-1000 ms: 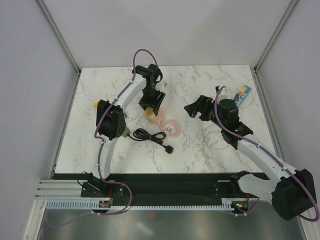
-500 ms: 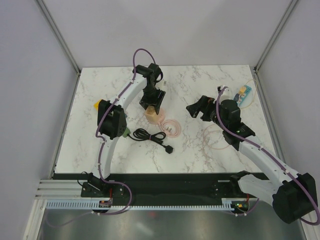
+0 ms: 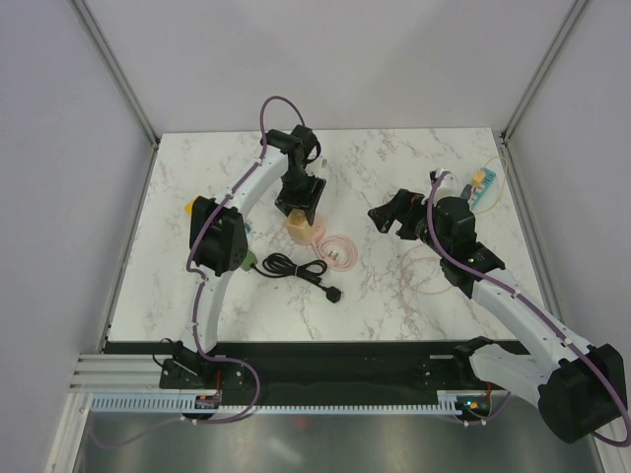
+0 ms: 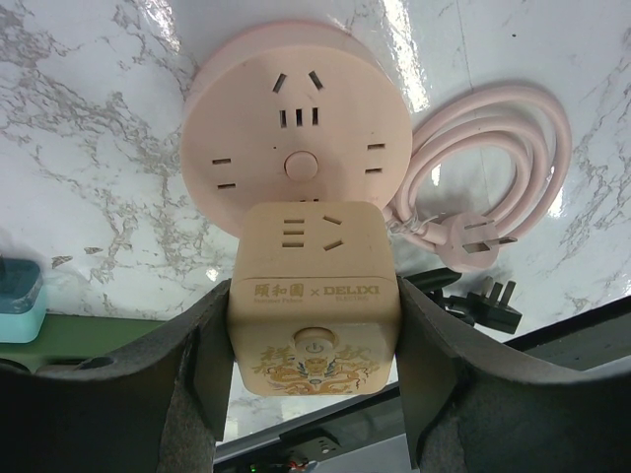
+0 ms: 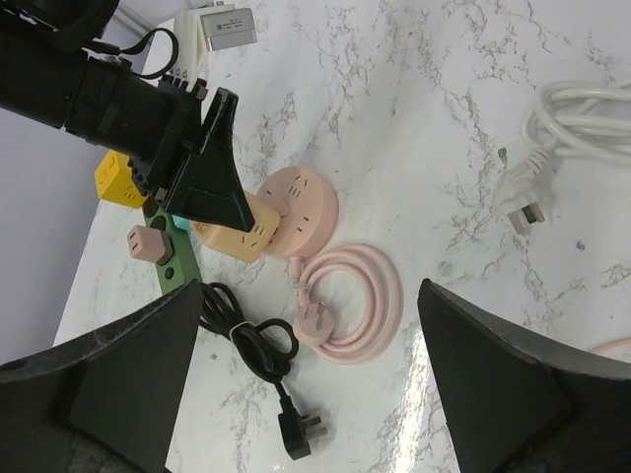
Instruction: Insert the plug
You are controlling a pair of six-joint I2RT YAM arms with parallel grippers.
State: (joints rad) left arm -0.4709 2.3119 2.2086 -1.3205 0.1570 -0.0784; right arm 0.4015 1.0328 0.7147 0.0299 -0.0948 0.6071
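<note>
My left gripper (image 4: 314,330) is shut on a beige cube adapter (image 4: 314,296), one finger on each side face. The cube sits over the near rim of a round pink socket hub (image 4: 296,123) lying flat on the marble. Its prongs are hidden beneath it. In the top view the cube (image 3: 296,227) hangs under the left gripper (image 3: 299,211) at mid-table. The hub's pink plug (image 5: 314,320) lies loose on its coiled pink cable (image 3: 336,250). My right gripper (image 3: 390,215) hovers open to the right with nothing between its fingers, and its camera looks down on the hub (image 5: 301,202).
A black cable (image 3: 284,265) with its black plug (image 5: 301,434) lies in front of the hub. A green power strip (image 5: 173,266), a small pink cube (image 5: 146,243) and a yellow cube (image 5: 113,177) sit left. A white plug (image 5: 518,202) and cable lie right.
My right gripper has shifted slightly to the right and stayed open. The left gripper keeps its hold on the cube in nearly the same place.
</note>
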